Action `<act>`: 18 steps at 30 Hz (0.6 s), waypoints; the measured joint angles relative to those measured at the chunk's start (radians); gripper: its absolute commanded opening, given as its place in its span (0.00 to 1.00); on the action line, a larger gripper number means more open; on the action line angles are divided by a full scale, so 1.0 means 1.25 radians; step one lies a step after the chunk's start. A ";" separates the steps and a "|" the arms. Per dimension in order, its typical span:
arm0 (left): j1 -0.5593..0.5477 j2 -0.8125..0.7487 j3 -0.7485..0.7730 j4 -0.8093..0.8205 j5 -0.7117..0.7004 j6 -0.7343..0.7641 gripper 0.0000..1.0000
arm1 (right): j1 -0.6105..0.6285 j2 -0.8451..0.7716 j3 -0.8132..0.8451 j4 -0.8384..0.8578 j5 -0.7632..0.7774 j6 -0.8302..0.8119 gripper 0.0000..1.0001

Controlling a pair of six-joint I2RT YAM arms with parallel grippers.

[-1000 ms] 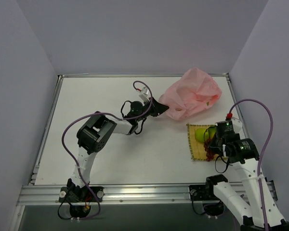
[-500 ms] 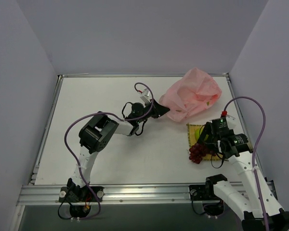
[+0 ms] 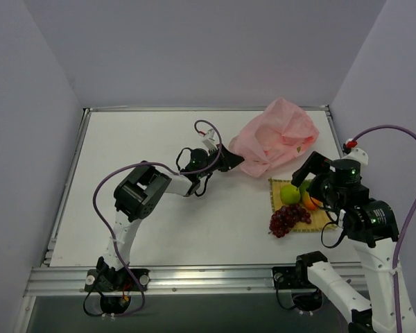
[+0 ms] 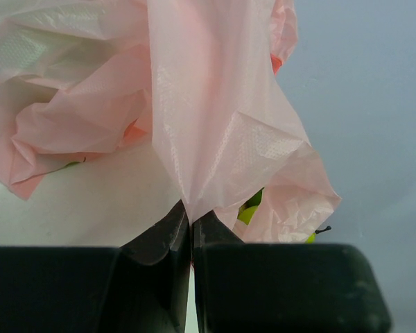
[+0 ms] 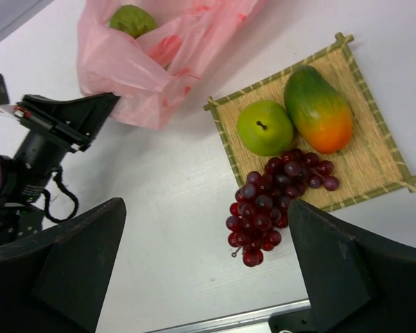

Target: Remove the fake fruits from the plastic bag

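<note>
The pink plastic bag [image 3: 274, 142] lies crumpled at the back right of the table. My left gripper [image 3: 230, 159] is shut on the bag's near-left edge, and the film rises from between its jaws [image 4: 191, 215]. A bumpy green ball [image 5: 132, 19] shows inside the bag [image 5: 159, 55]. On the yellow woven mat [image 3: 274, 201] sit a green apple [image 3: 289, 193] and an orange-green mango [image 3: 309, 200]. The dark red grape bunch [image 3: 286, 218] lies half over the mat's near-left edge. My right gripper [image 5: 204, 229] hangs open above the grapes [image 5: 270, 201], holding nothing.
The table's front metal rail [image 5: 215, 322] runs just below the grapes. The right wall stands close beside the mat [image 5: 374, 166]. The left arm's purple cable [image 3: 206, 127] loops over the wrist near the bag. Bare white tabletop [image 3: 139, 146] spreads to the left.
My right gripper has opened, let go of the grape bunch at the mat's edge, and lifted up and back. The left gripper still pinches the bag in the same place.
</note>
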 measured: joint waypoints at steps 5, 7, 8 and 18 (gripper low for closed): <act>-0.002 0.000 -0.001 -0.022 -0.016 0.015 0.03 | 0.000 0.026 0.005 0.055 -0.054 -0.026 0.76; -0.005 0.000 -0.003 -0.023 -0.024 0.017 0.02 | 0.000 0.037 -0.004 0.097 -0.086 -0.029 0.56; -0.006 0.000 -0.004 -0.023 -0.027 0.018 0.02 | 0.000 0.041 -0.009 0.117 -0.100 -0.029 0.38; -0.018 0.000 -0.005 -0.025 -0.026 0.018 0.02 | 0.000 0.103 -0.096 0.321 -0.092 -0.063 0.04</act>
